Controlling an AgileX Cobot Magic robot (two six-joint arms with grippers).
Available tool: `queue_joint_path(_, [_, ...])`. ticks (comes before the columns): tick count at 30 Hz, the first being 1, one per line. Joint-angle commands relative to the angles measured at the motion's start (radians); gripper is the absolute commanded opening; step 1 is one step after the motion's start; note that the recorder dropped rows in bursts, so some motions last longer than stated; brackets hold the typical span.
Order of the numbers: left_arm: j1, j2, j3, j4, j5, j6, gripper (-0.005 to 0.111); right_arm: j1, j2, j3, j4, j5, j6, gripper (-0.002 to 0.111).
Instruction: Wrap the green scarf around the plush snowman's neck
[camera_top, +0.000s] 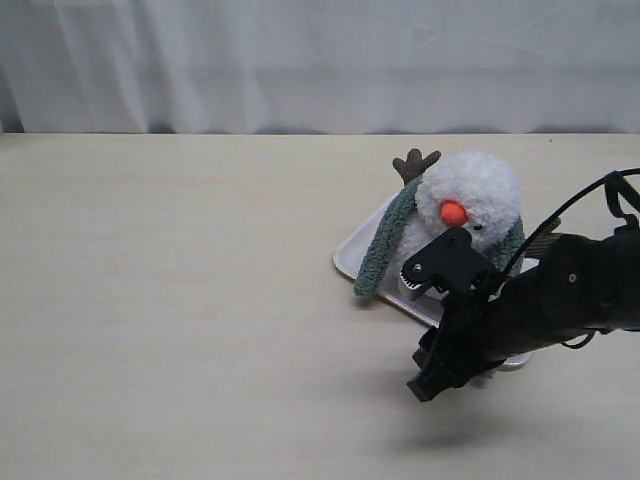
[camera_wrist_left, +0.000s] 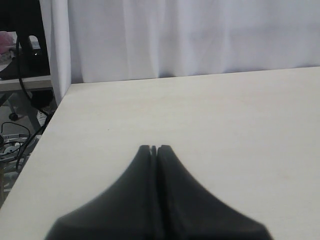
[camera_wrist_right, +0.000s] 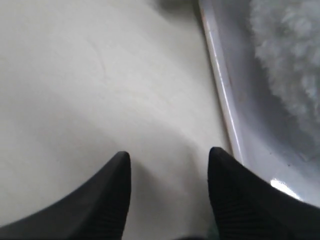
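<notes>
- Right gripper (camera_wrist_right: 169, 165): hanging low over the bare table (camera_top: 180, 300) just beside the white tray (camera_wrist_right: 225, 100); its jaws are standing apart and holding nothing.
- Plush snowman (camera_top: 470, 205): sitting on the tray, with the green scarf (camera_top: 385, 240) lying around its neck and one end hanging down each side; the wrap is not done yet.
- Left gripper (camera_wrist_left: 154, 149): staying clear over empty tabletop, jaws pressed together, carrying nothing.
</notes>
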Motion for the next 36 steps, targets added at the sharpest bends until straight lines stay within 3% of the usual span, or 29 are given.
queue_joint_path(1, [0.0, -0.003, 0.004, -0.002, -0.009, -0.006, 0.0, 0.001, 0.026, -0.001, -0.037, -0.06, -0.001, 0.046])
queue_joint_path(20, [0.0, -0.003, 0.004, -0.002, -0.009, -0.006, 0.0, -0.017, 0.086, 0.001, -0.096, -0.132, -0.025, 0.045])
queue_joint_path(29, [0.0, -0.003, 0.004, -0.002, -0.009, -0.006, 0.0, -0.017, 0.094, 0.001, -0.178, -0.148, -0.032, 0.017])
queue_joint_path(36, [0.0, -0.003, 0.004, -0.002, -0.012, -0.006, 0.0, -0.017, 0.094, 0.001, -0.284, -0.124, -0.032, 0.014])
